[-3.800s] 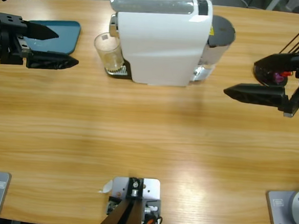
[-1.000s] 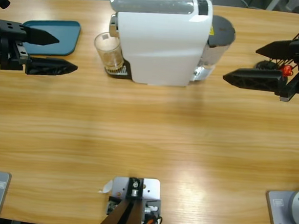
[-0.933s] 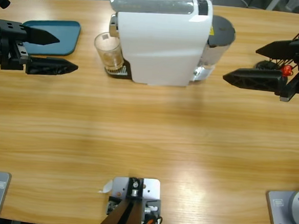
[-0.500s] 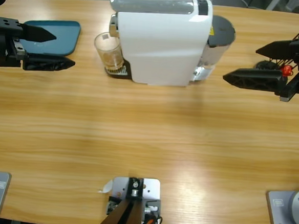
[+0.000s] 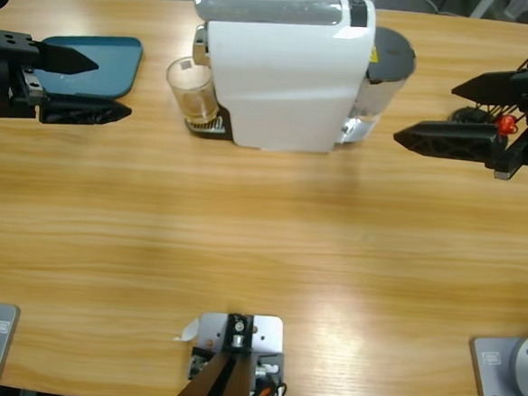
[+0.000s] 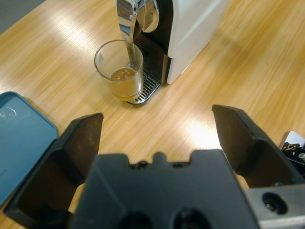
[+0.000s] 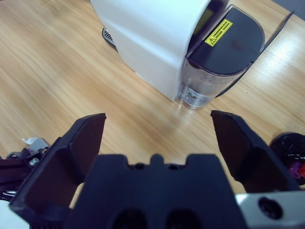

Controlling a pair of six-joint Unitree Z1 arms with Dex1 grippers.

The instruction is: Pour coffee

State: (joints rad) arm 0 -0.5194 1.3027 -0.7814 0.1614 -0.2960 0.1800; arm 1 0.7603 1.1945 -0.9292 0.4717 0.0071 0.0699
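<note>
A: Left to right, quick. What changed?

B: Left gripper (image 5: 89,84) at the far-left edge has pulled back a little toward that edge, away from the glass (image 5: 192,91) — jaws spread wide, holding nothing. It sits over the near edge of the teal tray (image 5: 110,65). The right gripper (image 5: 440,115), also spread and empty, has come up toward the far side and now sits level with the machine's near half.

A: Meaning for the task?

B: My read — nobody has the glass yet. The left arm backing off looks like lining up or waiting, not a grasp. Coffee is already in the glass.

A: Where's the coffee?

B: The coffee (image 6: 125,77) is a shallow amber layer at the bottom of the glass, which stands on the drip grille (image 6: 144,89) under the chrome spout (image 6: 129,16), at the left end of the white coffee machine (image 5: 286,73). Well apart from both grippers.

A: What does one view add?

B: From above, the liquid is barely readable; the left wrist view shows its level and the spout right over the glass. The right wrist view shows the dark water tank (image 7: 224,52) with a yellow warning label (image 7: 218,33) — no glass visible there. The capsule holder (image 7: 290,148) at the far right edge shows only partly; the high view places it behind the right gripper.
</note>
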